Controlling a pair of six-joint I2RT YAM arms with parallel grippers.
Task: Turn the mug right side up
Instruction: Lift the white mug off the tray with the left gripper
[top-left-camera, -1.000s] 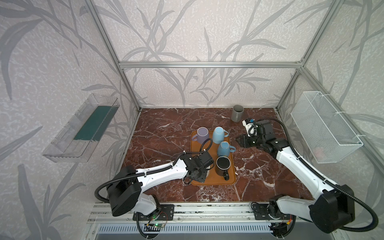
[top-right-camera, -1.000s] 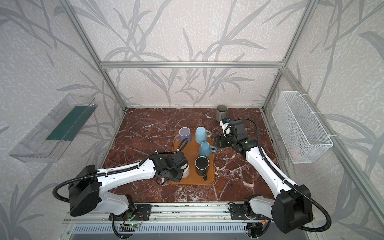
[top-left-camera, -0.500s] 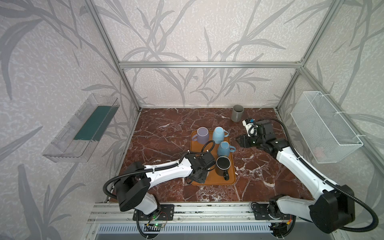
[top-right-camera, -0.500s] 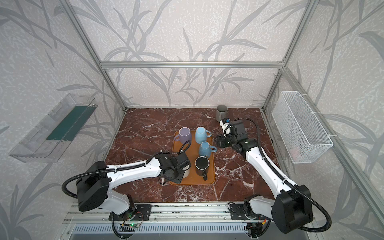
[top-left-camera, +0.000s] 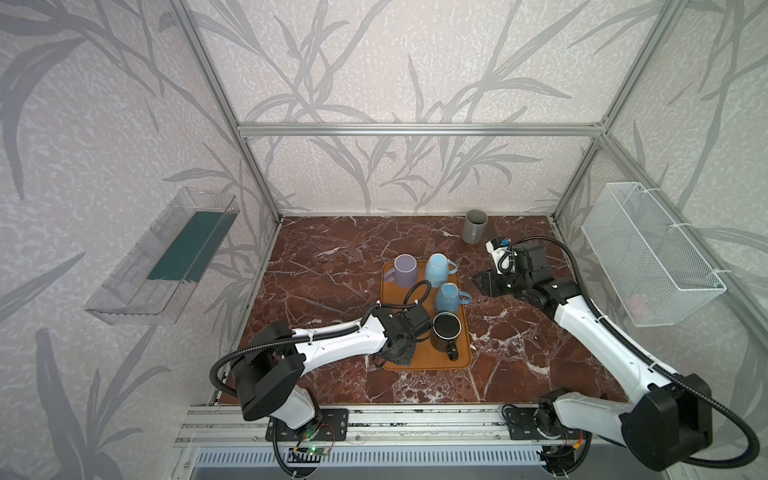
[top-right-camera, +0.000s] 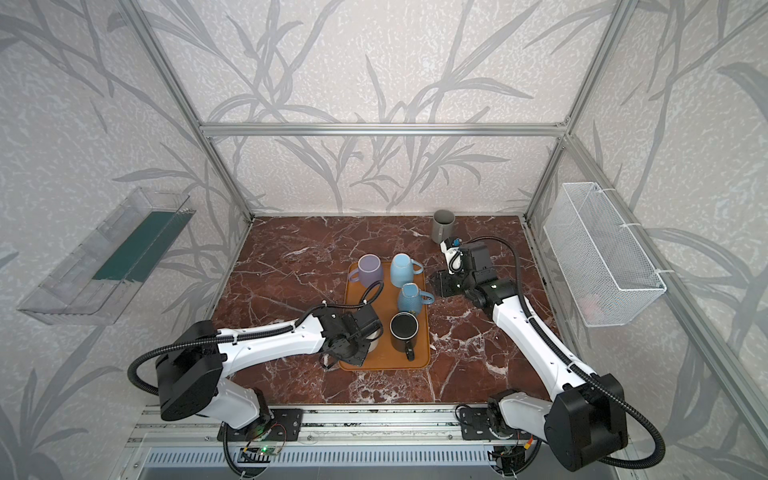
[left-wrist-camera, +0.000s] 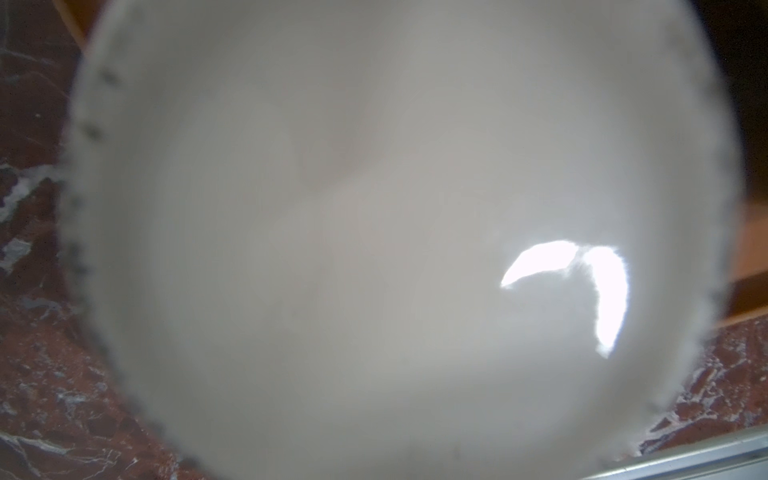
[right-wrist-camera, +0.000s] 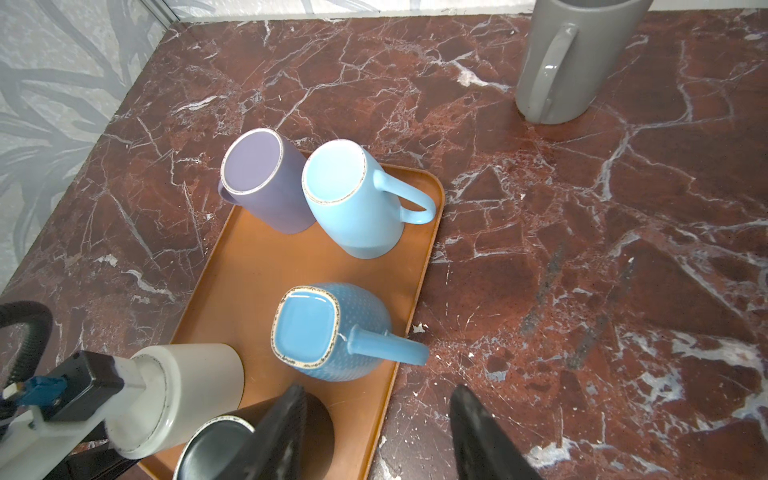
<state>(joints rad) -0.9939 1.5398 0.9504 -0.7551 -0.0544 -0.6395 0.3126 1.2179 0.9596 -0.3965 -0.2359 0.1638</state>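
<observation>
A white mug (right-wrist-camera: 187, 390) stands upside down at the front left of the orange tray (right-wrist-camera: 249, 282). Its pale base (left-wrist-camera: 374, 228) fills the left wrist view. In a top view only a white sliver of this mug (top-right-camera: 375, 337) shows beside the left wrist. My left gripper (top-left-camera: 397, 355) is down at the mug's front side and shut; its fingers are hidden, and the grip seems to be on the mug's handle. My right gripper (right-wrist-camera: 376, 390) hangs open over the table right of the tray (top-left-camera: 482, 282), holding nothing.
On the tray a lilac mug (top-left-camera: 405, 270), a light blue mug (top-left-camera: 438, 270) and a textured blue mug (top-left-camera: 449, 297) stand upside down. A black mug (top-left-camera: 445, 330) stands upside down next to the white one. A grey mug (top-left-camera: 475, 226) is at the back.
My left gripper has closed at the white mug, and the left arm has come down a little. The right arm has not moved.
</observation>
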